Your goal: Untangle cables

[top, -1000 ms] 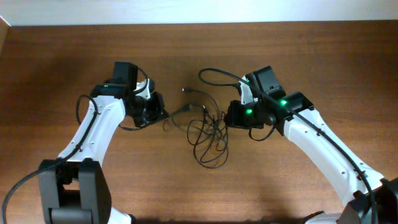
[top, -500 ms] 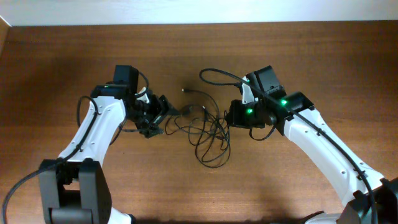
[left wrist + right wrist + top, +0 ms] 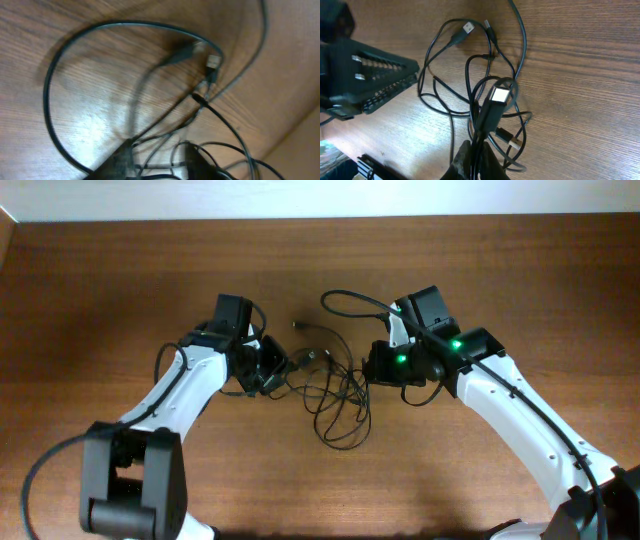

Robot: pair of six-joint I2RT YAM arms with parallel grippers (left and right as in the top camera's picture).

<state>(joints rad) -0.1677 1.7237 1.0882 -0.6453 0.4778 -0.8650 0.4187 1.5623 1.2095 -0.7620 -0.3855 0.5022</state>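
one brown wooden table (image 3: 90,290) fills my overhead view, and both arms reach in over it toward the middle. the left arm (image 3: 185,385) comes up from the lower left in white links and black joints. the right arm (image 3: 510,405) comes in from the lower right, with green lights (image 3: 455,345) lit near its wrist.

the cables (image 3: 340,395) lie on the table between the two arms. they are a loose tangle of thin black loops crossing over one another. one strand arcs off toward the far side, and a longer loop sags toward the near edge.

the left gripper (image 3: 272,367) sits at the left edge of that tangle. on its wrist camera i see two dark, blurred fingertips (image 3: 122,157) low in the frame. the jaws are spread, and thin strands run through the gap. i cannot tell whether either fingertip touches a strand.

the right gripper (image 3: 372,365) is at the right edge of the tangle. from its wrist camera the jaws look pressed together, pinching one cord of the cables. that cord runs straight out of them to a thick black plug with a pale square face (image 3: 498,94), which sits over the knot of loops.

a small silvery plug (image 3: 516,142) lies just beside the right jaws. on the far side of the tangle, two more plug ends (image 3: 468,27) lie close together.
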